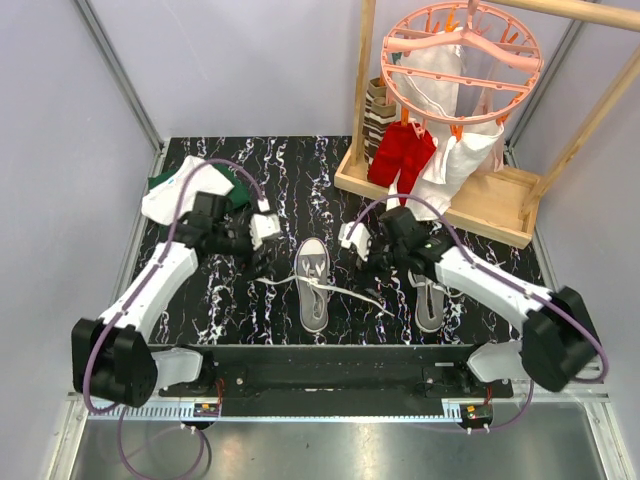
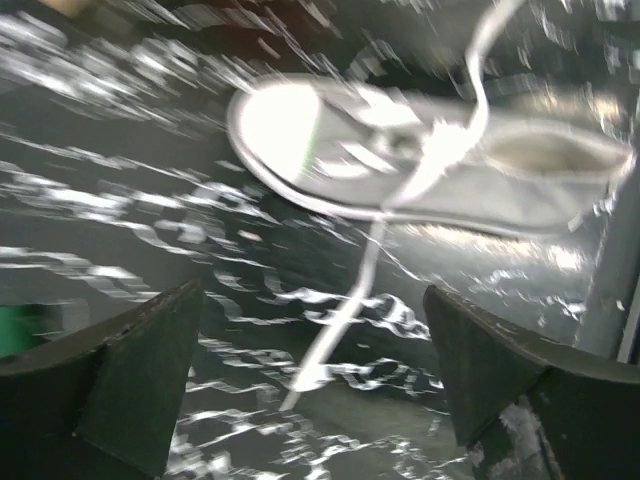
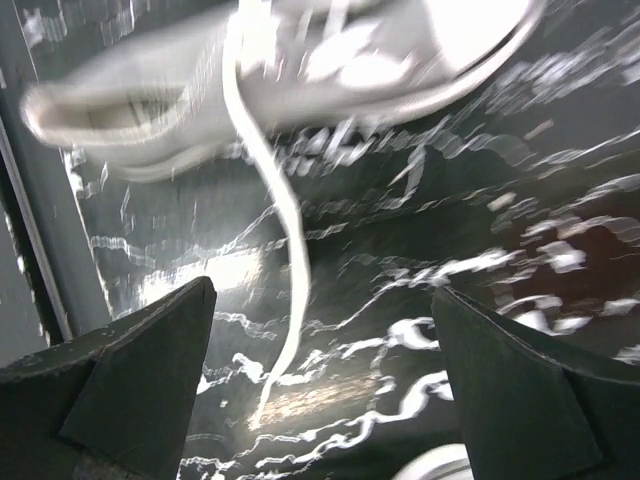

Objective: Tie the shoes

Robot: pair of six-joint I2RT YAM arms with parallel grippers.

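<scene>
The shoes [image 1: 313, 300] are lying on the black marbled table [image 1: 300, 170], and both pincers are standing wide, gripping nothing. The left pincer [image 1: 262, 242] is hovering just left of the middle shoe [image 2: 420, 165], and the right pincer [image 1: 357, 240] is hovering just right of it. Neither is touching it.

The wrist views are showing this shoe close up but blurred. Past the left pincer [image 2: 312, 292], its bright toe cap is sitting to the left and its open heel to the right, with a lace [image 2: 350, 300] trailing down toward the fingers. Past the right pincer [image 3: 322, 290] the shoe [image 3: 300, 60] is appearing mirrored, and a lace [image 3: 285, 230] is again running toward the camera.

Only the top view is showing the whole layout. The middle shoe's long axis is running near to far, with the toe pointing away from the arm bases, and its laces [image 1: 350, 292] are spreading loose to both sides. The second shoe [image 1: 430, 305] is lying parallel to it, partly under the right arm. Folded clothes [image 1: 175, 190] are sitting at the far left and a wooden rack [image 1: 440, 205] at the far right.
</scene>
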